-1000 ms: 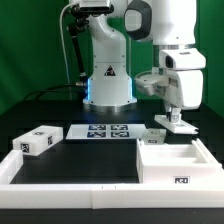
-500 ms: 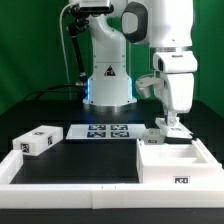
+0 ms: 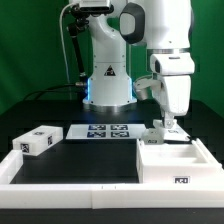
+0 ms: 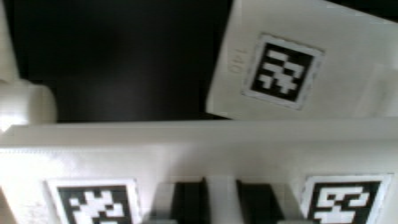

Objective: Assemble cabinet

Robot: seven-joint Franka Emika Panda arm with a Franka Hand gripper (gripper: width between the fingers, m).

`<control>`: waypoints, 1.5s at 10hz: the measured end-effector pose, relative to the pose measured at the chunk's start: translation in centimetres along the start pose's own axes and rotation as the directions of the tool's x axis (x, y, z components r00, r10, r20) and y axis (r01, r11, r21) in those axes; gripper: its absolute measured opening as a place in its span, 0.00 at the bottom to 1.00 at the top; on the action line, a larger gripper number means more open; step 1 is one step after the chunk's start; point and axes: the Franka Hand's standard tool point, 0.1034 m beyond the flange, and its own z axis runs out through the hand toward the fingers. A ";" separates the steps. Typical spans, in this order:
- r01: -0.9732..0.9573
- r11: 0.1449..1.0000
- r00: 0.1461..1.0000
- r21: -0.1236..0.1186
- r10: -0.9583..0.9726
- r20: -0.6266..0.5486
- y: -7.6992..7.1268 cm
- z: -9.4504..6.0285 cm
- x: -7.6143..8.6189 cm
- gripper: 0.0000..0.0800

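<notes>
The cabinet body (image 3: 176, 166), a white open box with inner compartments, sits at the exterior view's right. My gripper (image 3: 166, 126) hangs low just behind it, next to a small white tagged block (image 3: 152, 136). In the wrist view the two dark fingers (image 4: 178, 205) of my gripper (image 4: 210, 205) stand close together with a narrow white strip between them. They sit on a white tagged cabinet piece (image 4: 107, 150). A white panel with one tag (image 4: 276, 70) lies tilted on the black table beyond. Another white tagged block (image 3: 35, 141) lies at the exterior view's left.
The marker board (image 3: 105, 131) lies flat at the table's back middle. The robot base (image 3: 108, 85) stands behind it. A low white rim (image 3: 60, 186) borders the black table at the front.
My gripper has moved toward the exterior view's left and slightly down, closer to the small block behind the cabinet body. The other parts have not moved.
</notes>
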 end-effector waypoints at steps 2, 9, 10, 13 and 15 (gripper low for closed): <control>-0.011 1.000 1.000 -0.004 0.011 0.003 1.3 -0.2 -0.4 0.09; -0.020 1.000 1.000 -0.006 0.020 0.006 2.1 -0.6 0.2 0.09; -0.020 1.000 1.000 -0.008 0.020 0.006 2.2 -0.7 0.5 0.09; -0.016 1.000 1.000 -0.003 0.016 0.010 2.2 -0.7 0.6 0.09; -0.017 1.000 1.000 -0.002 0.017 0.009 2.3 -0.6 0.6 0.09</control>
